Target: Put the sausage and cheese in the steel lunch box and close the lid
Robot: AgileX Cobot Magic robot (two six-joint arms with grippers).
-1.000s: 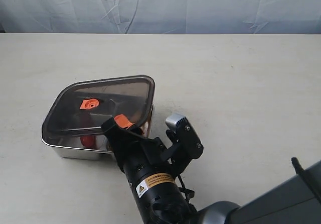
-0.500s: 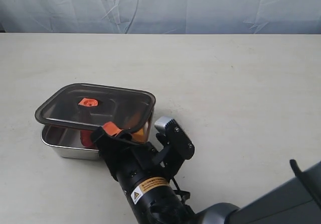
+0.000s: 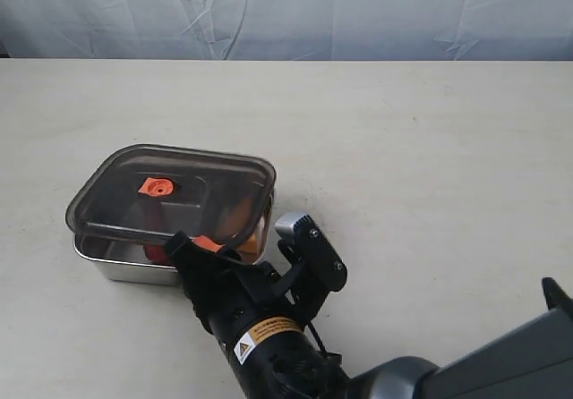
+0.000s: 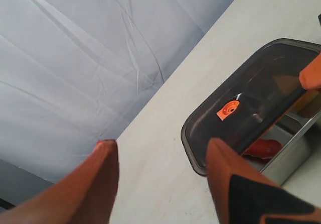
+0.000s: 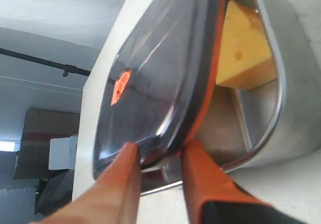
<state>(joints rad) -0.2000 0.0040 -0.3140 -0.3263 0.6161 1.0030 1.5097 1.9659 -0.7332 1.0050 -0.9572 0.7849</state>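
The sausage (image 4: 261, 147) and the cheese (image 5: 243, 43) both lie inside the steel lunch box (image 3: 116, 269), so loading is judged complete. The lid (image 3: 179, 189) sits over the box at a tilt. Its edge at the right gripper (image 5: 158, 151) is raised clear of the rim, so it is not yet seated. That gripper is still open at the raised edge. The left gripper (image 4: 160, 148) hangs well apart from the box, jaws wide and empty. Remaining: lower the lid and press it flush.
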